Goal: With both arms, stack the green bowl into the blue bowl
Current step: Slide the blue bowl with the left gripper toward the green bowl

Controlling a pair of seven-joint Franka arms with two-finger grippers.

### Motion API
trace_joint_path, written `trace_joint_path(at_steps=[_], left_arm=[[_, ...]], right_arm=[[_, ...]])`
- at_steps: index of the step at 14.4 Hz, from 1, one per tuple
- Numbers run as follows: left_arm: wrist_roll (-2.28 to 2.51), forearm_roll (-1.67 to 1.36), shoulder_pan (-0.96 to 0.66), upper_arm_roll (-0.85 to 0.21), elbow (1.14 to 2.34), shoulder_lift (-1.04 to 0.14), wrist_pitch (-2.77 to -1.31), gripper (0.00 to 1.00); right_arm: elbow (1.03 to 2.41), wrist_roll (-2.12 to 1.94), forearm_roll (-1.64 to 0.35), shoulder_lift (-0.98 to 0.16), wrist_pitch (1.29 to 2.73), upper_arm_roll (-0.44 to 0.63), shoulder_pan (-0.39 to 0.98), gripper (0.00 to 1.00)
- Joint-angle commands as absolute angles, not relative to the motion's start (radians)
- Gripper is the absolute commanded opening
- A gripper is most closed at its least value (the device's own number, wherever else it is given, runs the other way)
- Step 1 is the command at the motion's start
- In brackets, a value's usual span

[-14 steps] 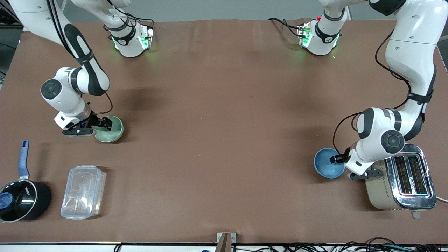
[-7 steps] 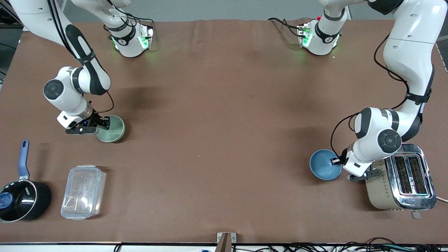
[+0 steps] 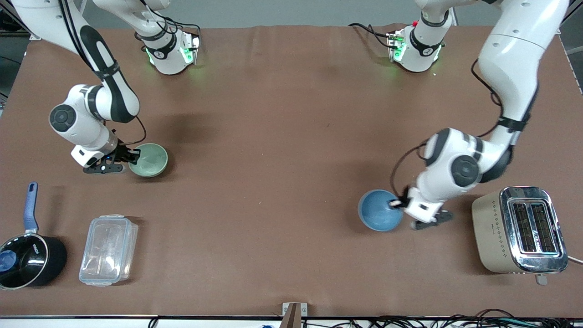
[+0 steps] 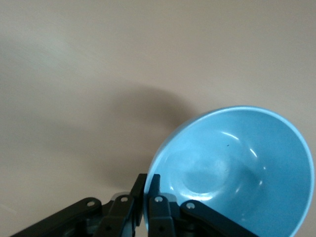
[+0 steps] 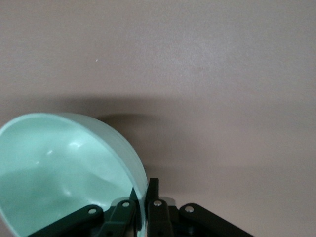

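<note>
The pale green bowl [image 3: 149, 160] is held by its rim in my right gripper [image 3: 132, 158], resting on the table at the right arm's end. In the right wrist view the green bowl [image 5: 59, 173] has its rim pinched between the shut fingers [image 5: 154, 197]. The sky-blue bowl [image 3: 379, 210] is held by its rim in my left gripper [image 3: 401, 203], tilted, over the table beside the toaster. In the left wrist view the blue bowl [image 4: 232, 168] has its rim clamped between the shut fingers [image 4: 154, 190].
A silver and beige toaster [image 3: 519, 230] stands at the left arm's end. A black saucepan with a blue handle [image 3: 27, 255] and a clear plastic box [image 3: 108, 249] sit near the front camera at the right arm's end.
My left gripper has carried the blue bowl away from the toaster toward the table's middle. My right gripper has closed on the green bowl's rim.
</note>
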State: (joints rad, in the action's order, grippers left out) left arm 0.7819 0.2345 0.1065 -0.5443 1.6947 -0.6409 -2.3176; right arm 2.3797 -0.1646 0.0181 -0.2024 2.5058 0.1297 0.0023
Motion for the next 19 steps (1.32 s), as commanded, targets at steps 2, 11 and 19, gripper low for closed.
trace_joint_path(at_steps=[2, 11, 19], left_arm=[[0.957, 0.225, -0.093, -0.551, 1.663, -0.653, -2.296, 0.00], [1.135, 0.233, -0.374, -0.543, 1.545, -0.822, -2.334, 0.04], [1.118, 0.256, -0.304, -0.500, 1.510, -0.657, -2.182, 1.00]], right_arm=[[2.197, -0.147, -0.026, -0.127, 2.138, 0.115, 0.001, 0.00], [1.847, 0.167, -0.153, -0.137, 1.735, 0.109, 0.181, 0.00], [1.807, 0.454, -0.241, -0.227, 1.853, 0.091, 0.383, 0.00]])
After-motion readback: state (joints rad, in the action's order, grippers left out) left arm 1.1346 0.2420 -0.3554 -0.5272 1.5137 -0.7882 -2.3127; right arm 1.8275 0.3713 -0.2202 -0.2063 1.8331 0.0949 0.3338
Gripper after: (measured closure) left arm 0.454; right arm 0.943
